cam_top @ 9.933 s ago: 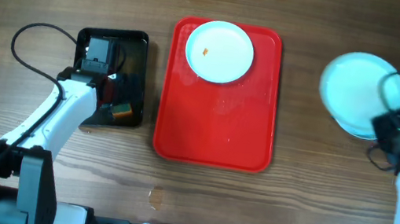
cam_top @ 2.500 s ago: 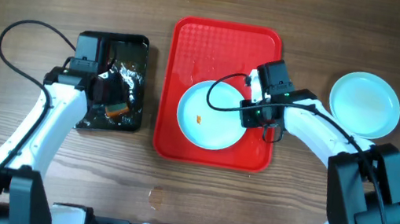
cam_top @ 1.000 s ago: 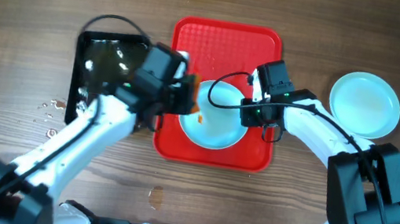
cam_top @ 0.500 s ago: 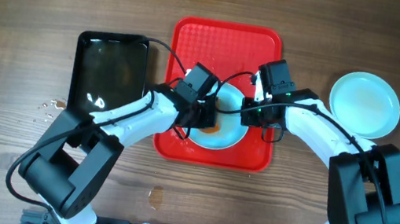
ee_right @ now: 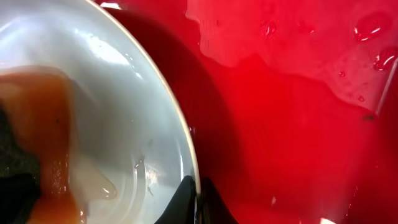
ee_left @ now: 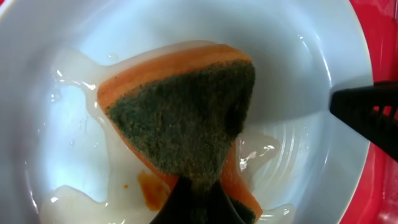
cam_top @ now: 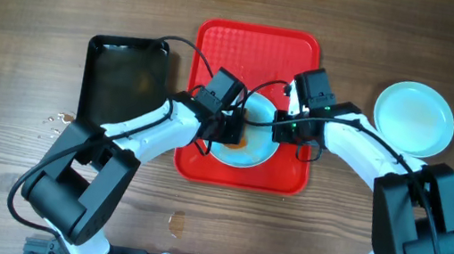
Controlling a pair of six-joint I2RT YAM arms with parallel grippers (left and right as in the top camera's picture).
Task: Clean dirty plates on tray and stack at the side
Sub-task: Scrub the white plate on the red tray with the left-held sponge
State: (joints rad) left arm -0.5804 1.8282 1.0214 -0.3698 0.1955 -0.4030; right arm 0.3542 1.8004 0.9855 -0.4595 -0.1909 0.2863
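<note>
One sponge [ee_left: 186,118] gone from black tray [cam_top: 123,80], now clamped in left gripper [ee_left: 198,196] and pressed wet onto plate [ee_left: 298,62] at near end of tray [cam_top: 258,41]. Right gripper [ee_right: 198,199] pinched shut on plate rim, steadying. Scrubbing of last plate begun; adding to stack [cam_top: 414,117] at right still to come.

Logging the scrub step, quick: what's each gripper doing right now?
Left gripper: shut on the sponge, pressed into the plate.
Right gripper: shut on the plate's rim.
</note>
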